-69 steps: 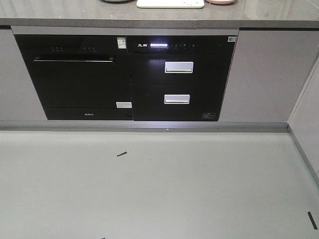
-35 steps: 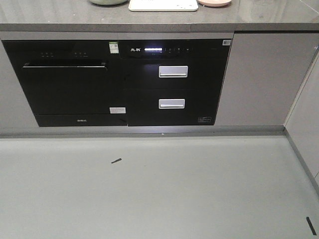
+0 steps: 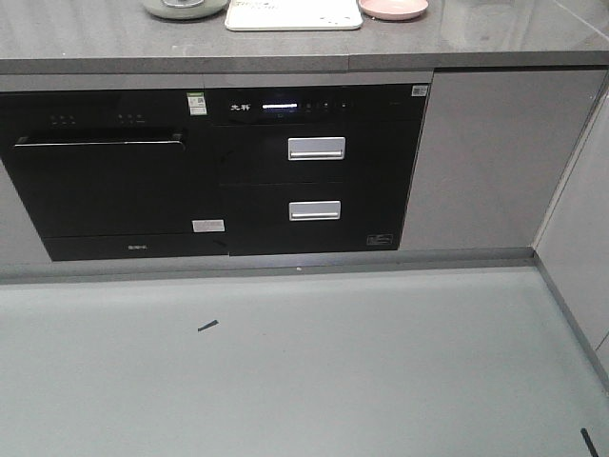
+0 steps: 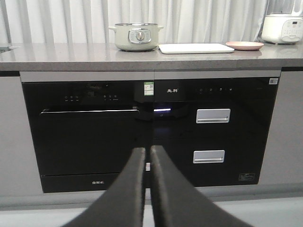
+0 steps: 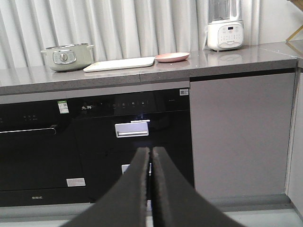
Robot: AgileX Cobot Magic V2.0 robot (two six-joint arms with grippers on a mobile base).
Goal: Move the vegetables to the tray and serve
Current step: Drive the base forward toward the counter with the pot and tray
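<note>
The cream-white tray (image 3: 293, 14) lies flat on the grey counter (image 3: 114, 43), also seen edge-on as the tray (image 4: 196, 48) and the tray (image 5: 120, 64). No vegetables show in any view. My left gripper (image 4: 147, 150) is shut with nothing in it, held low in front of the black appliances, well short of the counter. Likewise my right gripper (image 5: 150, 151) is shut and empty, pointing at the drawer front below the counter.
A pale green pot (image 4: 136, 36) stands left of the tray and a pink plate (image 4: 244, 45) right of it. A white blender base (image 5: 225, 34) sits farther right. Below are a black oven (image 3: 100, 186) and two handled drawers (image 3: 316, 149); grey floor (image 3: 304, 362) lies in front.
The front view has shifted: the cabinets have slid left and down, and more of the counter top with pot, tray and plate shows. The base is moving toward the counter.
</note>
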